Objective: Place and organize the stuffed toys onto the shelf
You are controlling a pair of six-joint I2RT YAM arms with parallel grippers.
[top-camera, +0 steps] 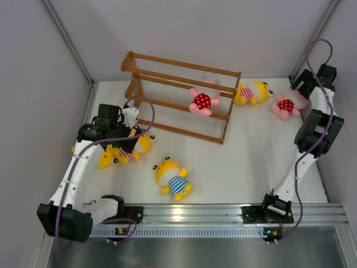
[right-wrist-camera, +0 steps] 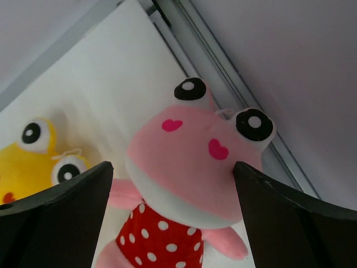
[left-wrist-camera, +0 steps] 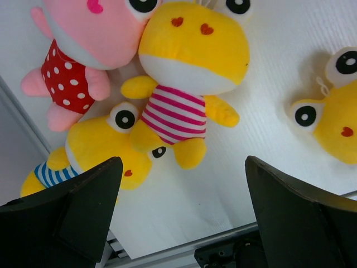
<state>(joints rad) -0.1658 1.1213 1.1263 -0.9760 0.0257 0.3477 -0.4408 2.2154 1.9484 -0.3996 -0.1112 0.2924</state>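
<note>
Nearest your arm bases, a blue-striped toy [top-camera: 173, 180] lies face up and alone on the white surface [top-camera: 245, 167]. Left of it, close to the left wall, three toys sit in a heap, touching one another. You can see a pink-striped toy [left-wrist-camera: 184, 72], a dotted toy [left-wrist-camera: 83, 50] pressed against its head, and a second blue-striped toy [left-wrist-camera: 95, 151] just beside its legs. Your left hand [left-wrist-camera: 182, 167] hangs over this heap. Its fingers [left-wrist-camera: 83, 212] are spread wide and nothing is pinched between them.

Beyond the heap, the shelf [top-camera: 178, 92] stands across the middle of the surface. One pink toy [top-camera: 202, 101] rests on its rods toward the right end; from above you cannot tell which tier carries it. Just off the shelf's right end, a yellow toy [top-camera: 251, 92] in pink stripes lies on the surface. Right of that, near the far right corner, a corner toy [top-camera: 286, 105], pink in red dots, lies face up.

Your right hand [right-wrist-camera: 173, 164] hangs above that last one with its fingers apart. In the wrist view the pink head shows between them. The hand grips nothing, and you cannot tell whether it touches the plush.
</note>
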